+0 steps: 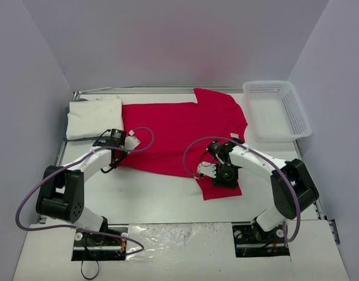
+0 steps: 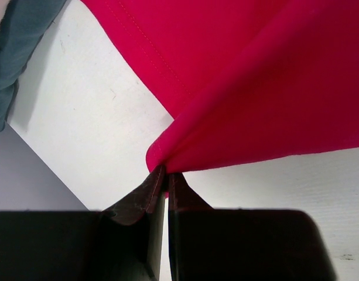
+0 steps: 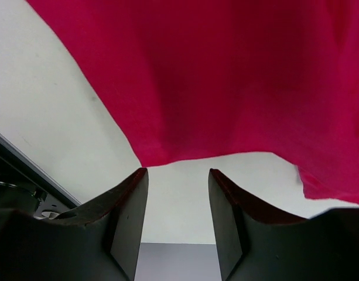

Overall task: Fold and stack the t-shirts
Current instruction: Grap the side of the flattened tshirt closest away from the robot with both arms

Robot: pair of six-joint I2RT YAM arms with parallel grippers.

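The red t-shirt (image 1: 179,129) lies spread across the middle of the table, one sleeve reaching toward the near edge. My left gripper (image 1: 116,158) is at its lower left corner. In the left wrist view, my left gripper (image 2: 166,171) is shut on a pinched corner of the red t-shirt (image 2: 273,88). My right gripper (image 1: 220,175) hangs over the near sleeve. In the right wrist view, my right gripper (image 3: 178,172) is open with only bare table between its fingers, and the red t-shirt's edge (image 3: 238,76) lies just beyond the tips. The white t-shirt (image 1: 94,117) rests as a folded rectangle at the far left.
A white mesh basket (image 1: 277,111) stands at the far right corner. A grey-blue cloth (image 2: 6,58) shows beside the folded white shirt. Grey walls enclose the table on three sides. The table's metal edge (image 3: 15,167) appears at the left of the right wrist view.
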